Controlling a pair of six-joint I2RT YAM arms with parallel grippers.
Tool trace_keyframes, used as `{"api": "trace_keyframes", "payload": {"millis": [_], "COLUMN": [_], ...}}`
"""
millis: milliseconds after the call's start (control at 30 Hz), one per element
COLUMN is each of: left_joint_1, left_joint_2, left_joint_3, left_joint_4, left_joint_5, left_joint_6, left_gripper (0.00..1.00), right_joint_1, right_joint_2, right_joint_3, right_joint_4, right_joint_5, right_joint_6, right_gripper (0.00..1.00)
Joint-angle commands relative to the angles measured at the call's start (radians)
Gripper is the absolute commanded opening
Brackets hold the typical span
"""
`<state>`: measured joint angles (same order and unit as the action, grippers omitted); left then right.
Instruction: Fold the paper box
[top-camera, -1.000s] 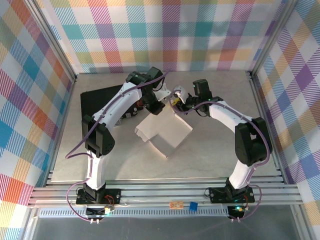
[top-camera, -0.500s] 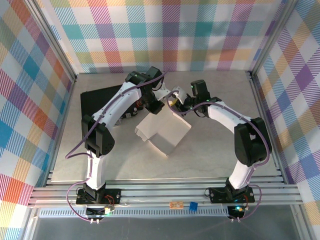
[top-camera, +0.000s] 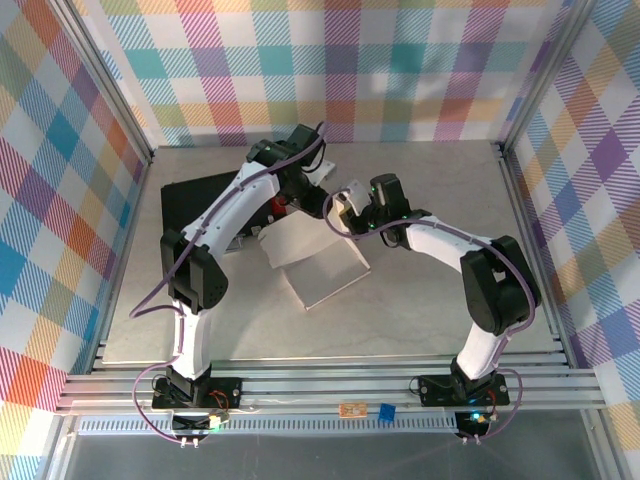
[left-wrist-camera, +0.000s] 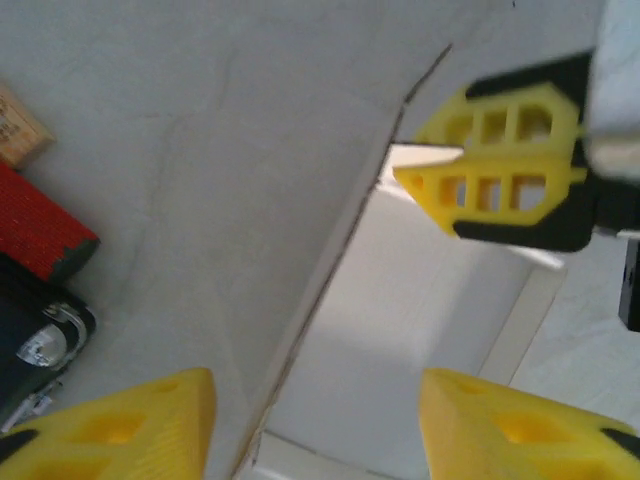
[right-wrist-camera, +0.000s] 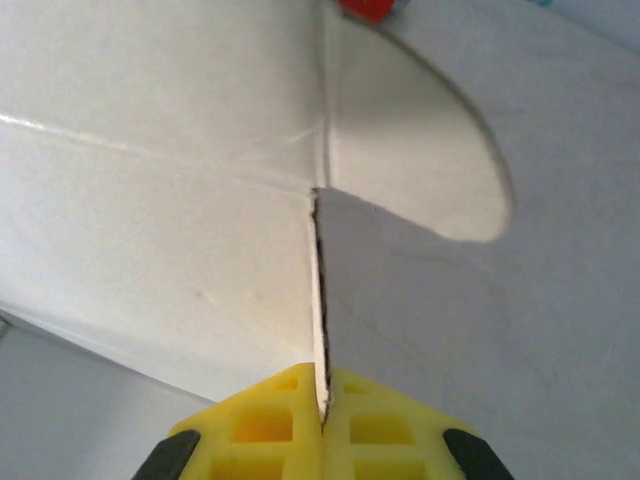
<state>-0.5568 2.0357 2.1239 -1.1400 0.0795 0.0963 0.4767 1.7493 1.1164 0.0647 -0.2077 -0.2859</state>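
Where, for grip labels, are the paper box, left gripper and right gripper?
paper box (top-camera: 322, 264), top external view, middle panel.
left gripper (left-wrist-camera: 318, 425), left wrist view, between open fingertips.
right gripper (right-wrist-camera: 322, 425), right wrist view, between shut fingertips.

This is a robotics lab test cell, not a lived-in room. An aluminium extrusion frame (top-camera: 118, 95) boxes in a pale surface (top-camera: 430, 300), and checked cloth walls (top-camera: 330, 70) hang inside it as a staged backdrop. Two white-and-black robot arms, the left arm (top-camera: 225, 215) and the right arm (top-camera: 450, 240), are bolted to slotted rails (top-camera: 320, 385) at the near edge. Purple cables (top-camera: 140, 310) run loose along them. The left gripper (left-wrist-camera: 315, 420) and right gripper (right-wrist-camera: 322, 400) carry yellow lattice fingers that look printed.
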Motion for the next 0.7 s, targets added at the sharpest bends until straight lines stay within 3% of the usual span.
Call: {"api": "trace_keyframes", "payload": {"millis": [0,67,133,333,433,533,667], "left_joint_1": [0.042,0.085,0.126,0.160,0.206,0.207,0.209], "left_joint_2": [-0.114,-0.161,-0.221,-0.474,-0.562,-0.588,-0.543], "left_joint_3": [-0.017,-0.047,-0.127,-0.545,-0.727,-0.823,-0.852], "left_joint_4": [0.065,0.044,0.036,0.130,0.252,0.331,0.376], "left_joint_5": [-0.050,-0.073,-0.028,-0.035,0.138,0.185,0.164], "left_joint_6": [-0.254,-0.402,-0.447,-0.257,-0.193,-0.142,-0.073], "left_gripper": [0.80,0.79,0.74,0.73,0.73,0.74,0.74], "right_joint_1": [0.001,-0.008,-0.019,-0.042,-0.047,-0.049,-0.052], "right_joint_2": [-0.038,-0.039,-0.038,-0.015,-0.001,0.007,0.014], "right_joint_3": [-0.017,-0.021,-0.019,0.013,0.031,0.035,0.043], "right_joint_4": [0.082,0.093,0.098,0.082,0.062,0.054,0.036], "right_joint_5": [0.035,0.035,0.024,-0.041,-0.056,-0.065,-0.083], "right_joint_6": [0.015,0.011,0.010,-0.008,-0.010,-0.016,-0.028], "right_gripper": [0.00,0.00,0.00,0.00,0.00,0.00,0.00]}}
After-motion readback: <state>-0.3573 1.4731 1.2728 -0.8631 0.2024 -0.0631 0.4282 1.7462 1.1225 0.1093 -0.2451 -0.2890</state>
